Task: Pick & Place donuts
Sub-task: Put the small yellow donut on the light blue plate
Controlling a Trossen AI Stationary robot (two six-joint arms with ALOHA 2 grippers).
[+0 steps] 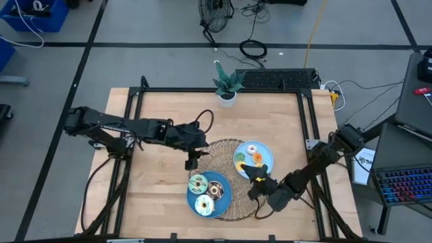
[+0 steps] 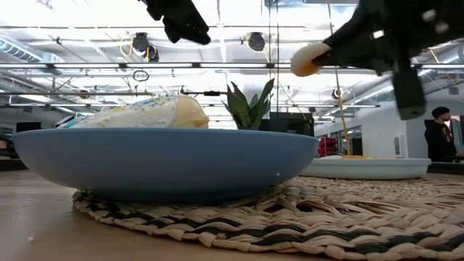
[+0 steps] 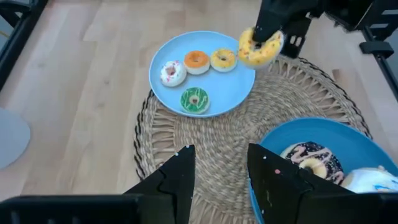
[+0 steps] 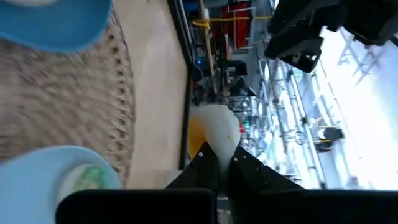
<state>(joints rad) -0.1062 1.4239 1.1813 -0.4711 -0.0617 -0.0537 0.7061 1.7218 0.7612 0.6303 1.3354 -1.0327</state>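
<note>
Gripping yellow donut, right hand raised

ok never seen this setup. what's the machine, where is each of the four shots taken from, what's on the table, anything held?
It is a two-armed robot at a wooden table. One picture looks straight down, one sits at table-top level, and the other two come from cameras on the wrists. On a woven mat lie two blue plates: the light blue plate has four small donuts, the darker blue plate three. A potted plant stands at the far edge. The right gripper is shut on a yellow sprinkled donut, lifted beside the light blue plate. The left gripper hangs open and empty over the mat.
</note>
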